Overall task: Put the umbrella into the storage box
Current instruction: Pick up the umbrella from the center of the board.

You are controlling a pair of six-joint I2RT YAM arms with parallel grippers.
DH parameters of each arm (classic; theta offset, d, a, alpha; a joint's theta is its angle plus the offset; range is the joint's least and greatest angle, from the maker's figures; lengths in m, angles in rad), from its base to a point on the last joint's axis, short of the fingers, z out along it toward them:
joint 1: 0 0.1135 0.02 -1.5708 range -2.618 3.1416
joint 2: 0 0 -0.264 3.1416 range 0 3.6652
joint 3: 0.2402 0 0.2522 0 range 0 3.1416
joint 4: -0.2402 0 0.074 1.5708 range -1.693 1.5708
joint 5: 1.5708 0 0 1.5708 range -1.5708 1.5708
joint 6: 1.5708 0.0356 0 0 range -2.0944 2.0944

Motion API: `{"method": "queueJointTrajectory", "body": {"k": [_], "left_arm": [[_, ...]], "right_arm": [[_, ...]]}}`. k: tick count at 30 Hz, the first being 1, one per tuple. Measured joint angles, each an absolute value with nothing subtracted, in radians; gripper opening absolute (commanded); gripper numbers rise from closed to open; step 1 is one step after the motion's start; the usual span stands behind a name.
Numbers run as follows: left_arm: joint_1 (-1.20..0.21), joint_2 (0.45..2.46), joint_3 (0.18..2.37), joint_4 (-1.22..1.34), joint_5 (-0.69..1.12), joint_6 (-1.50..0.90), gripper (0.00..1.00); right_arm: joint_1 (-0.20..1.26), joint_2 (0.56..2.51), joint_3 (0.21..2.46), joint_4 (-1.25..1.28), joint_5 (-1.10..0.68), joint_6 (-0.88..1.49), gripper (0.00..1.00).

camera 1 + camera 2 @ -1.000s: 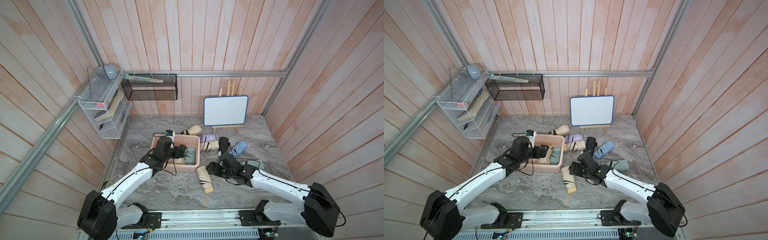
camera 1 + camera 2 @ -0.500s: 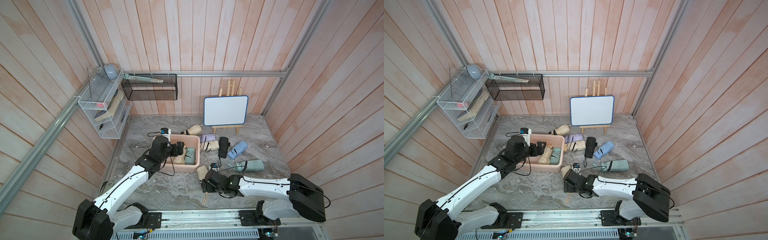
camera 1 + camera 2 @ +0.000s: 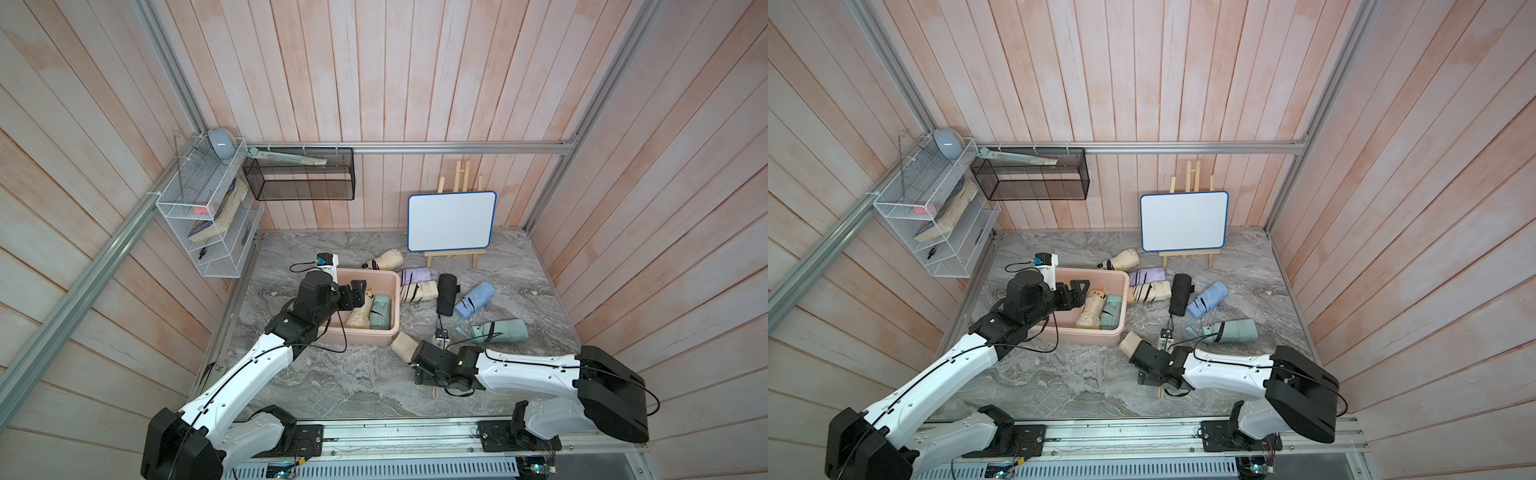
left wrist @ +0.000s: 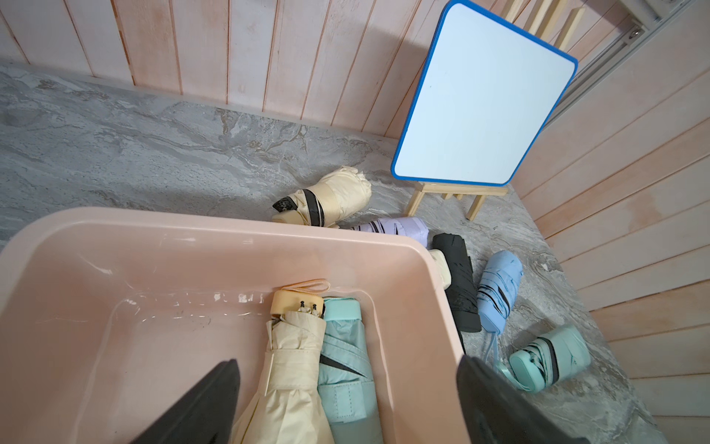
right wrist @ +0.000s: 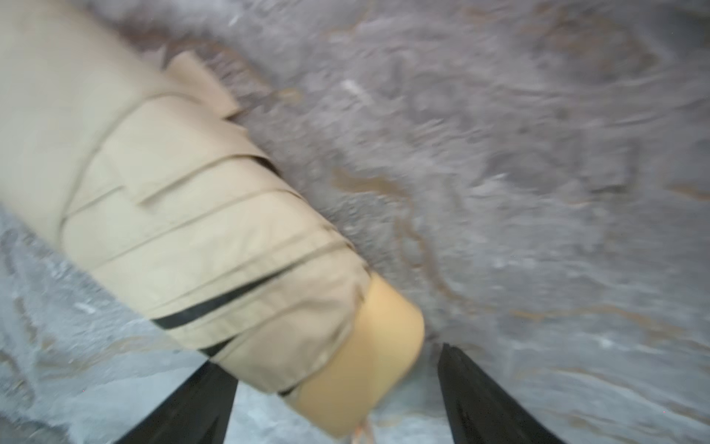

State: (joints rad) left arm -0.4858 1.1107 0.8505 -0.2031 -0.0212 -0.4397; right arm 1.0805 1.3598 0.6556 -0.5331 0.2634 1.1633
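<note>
The beige umbrella (image 3: 404, 345) lies on the tabletop just off the box's (image 3: 365, 337) near corner, long axis angling away from it, handle end between the nearer right pincer's (image 5: 330, 369) wide-open, empty jaws.

Both top views look steeply down from high, sharing the whole marble floor (image 3: 353, 382). The left wrist camera looks from behind the left gripper (image 4: 345, 361) into the storage box (image 4: 230, 226). The right wrist camera, behind the right gripper (image 5: 330, 357), sits close on the beige umbrella (image 5: 192, 230).
</note>
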Motion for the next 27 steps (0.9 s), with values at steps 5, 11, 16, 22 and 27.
{"method": "queueJointTrajectory", "body": {"k": [5, 11, 16, 22, 27], "left_arm": [[-0.485, 1.104, 0.865, -0.204, -0.018, -0.399, 0.94], [-0.545, 1.106, 0.921, -0.211, 0.023, -0.252, 0.94], [-0.737, 1.179, 1.008, -0.224, 0.019, -0.112, 0.94], [-0.961, 1.336, 1.082, -0.279, -0.013, -0.001, 0.94], [-1.087, 1.474, 1.154, -0.343, -0.034, 0.062, 0.94]], "right_arm": [[0.902, 1.318, 0.649, -0.572, 0.3, 1.128, 0.88], [0.793, 1.234, 0.648, -0.493, 0.286, 1.079, 0.88], [0.754, 1.092, 0.649, -0.486, 0.244, 1.08, 0.87], [0.582, 0.911, 0.67, -0.574, 0.213, 1.054, 0.87], [0.45, 0.808, 0.748, -0.685, 0.216, 0.982, 0.87]]}}
